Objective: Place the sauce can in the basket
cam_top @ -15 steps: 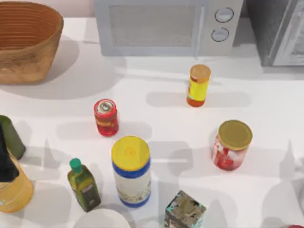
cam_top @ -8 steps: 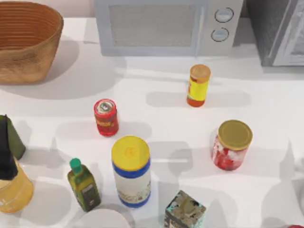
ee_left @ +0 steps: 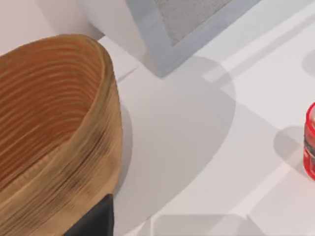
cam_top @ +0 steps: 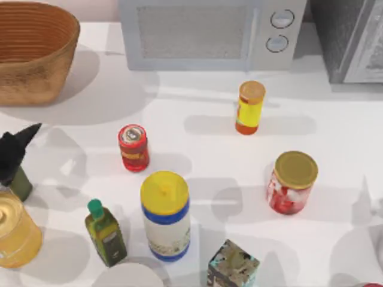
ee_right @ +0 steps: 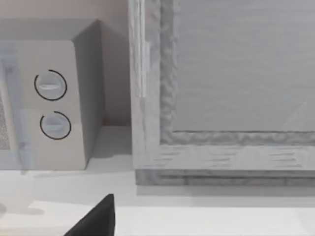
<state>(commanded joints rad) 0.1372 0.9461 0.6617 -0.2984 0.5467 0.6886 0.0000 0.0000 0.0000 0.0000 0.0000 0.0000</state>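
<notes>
Nothing done yet: sauce can (cam_top: 133, 147) sits untouched mid-table, basket (cam_top: 36, 54) far left, our left gripper (cam_top: 15, 152) approaching, fingers' state unclear.

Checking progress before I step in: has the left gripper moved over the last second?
Yes. In the top view the left gripper has swung up the left edge, from beside the yellow jar toward the basket.

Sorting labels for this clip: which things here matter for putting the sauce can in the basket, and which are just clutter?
For the job: sauce can; basket; left gripper, at the table's left edge.

Just lying about: microwave; orange-capped yellow bottle; gold-lidded red jar; yellow-lidded canister; green-capped oil bottle.
</notes>
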